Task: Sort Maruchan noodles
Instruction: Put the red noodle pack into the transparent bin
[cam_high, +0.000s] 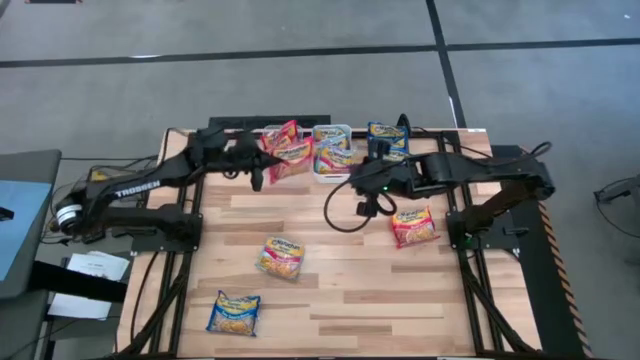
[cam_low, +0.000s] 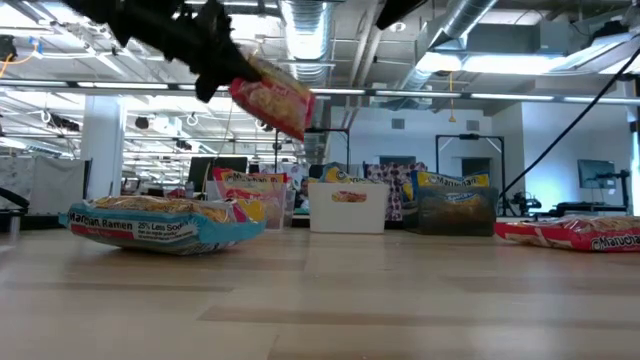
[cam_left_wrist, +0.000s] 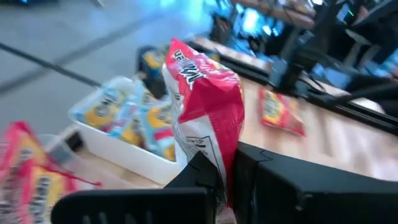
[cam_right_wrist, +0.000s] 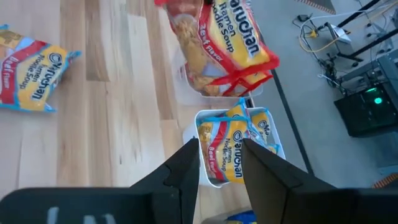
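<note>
Left jaws (cam_left_wrist: 227, 177): I see them clamped on a red packet (cam_left_wrist: 205, 106), lifted beside the white bin (cam_left_wrist: 134, 155).
Right jaws (cam_right_wrist: 221, 158): apart, empty, above that bin.
Surface (cam_high: 340, 290): three loose packets.

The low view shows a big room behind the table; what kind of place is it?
Probably an open industrial lab or workshop: bare silver ceiling ducts, rows of ceiling lights, and a dark monitor on a stand beyond the pale wooden plank table.
</note>
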